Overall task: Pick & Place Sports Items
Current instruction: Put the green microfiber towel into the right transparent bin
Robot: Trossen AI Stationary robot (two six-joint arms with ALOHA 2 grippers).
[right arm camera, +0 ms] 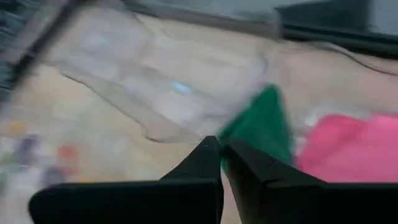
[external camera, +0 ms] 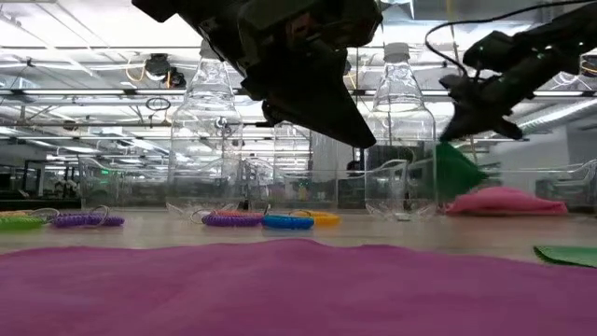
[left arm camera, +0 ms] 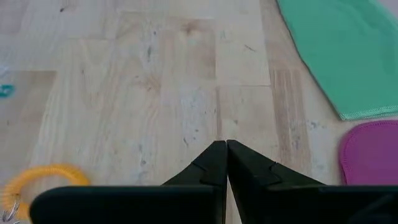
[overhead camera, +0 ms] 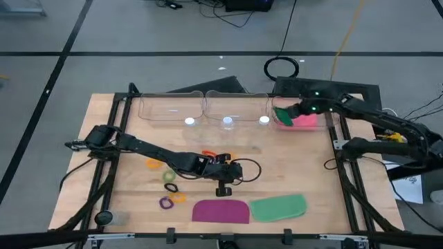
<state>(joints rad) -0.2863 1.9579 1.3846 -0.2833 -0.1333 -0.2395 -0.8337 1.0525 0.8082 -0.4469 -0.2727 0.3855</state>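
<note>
The wooden tabletop [overhead camera: 291, 173] carries everything, with three clear bins [overhead camera: 204, 109] lined along its far edge, presumably as drop-off places for sorted pieces. Of the flat soft items, the light green piece [overhead camera: 278, 207] and the purple piece [overhead camera: 220, 211] lie side by side at the near edge, just ahead of and to one side of the left end effector [overhead camera: 223, 185], which hovers mid-table with its fingers pressed together and nothing between them; judging by that, it is between picks. The right end effector [overhead camera: 285, 115] hangs at the far right corner, its fingers pinched on the dark green piece [overhead camera: 282, 116], which dangles from it just to the left of the pink rectangle [overhead camera: 306, 120] lying there, likely to stack the two. Smallest are the elastic rings [overhead camera: 170, 188], scattered behind and beside the left end effector, near it and unsorted: orange, yellow, green and purple ones show.
</note>
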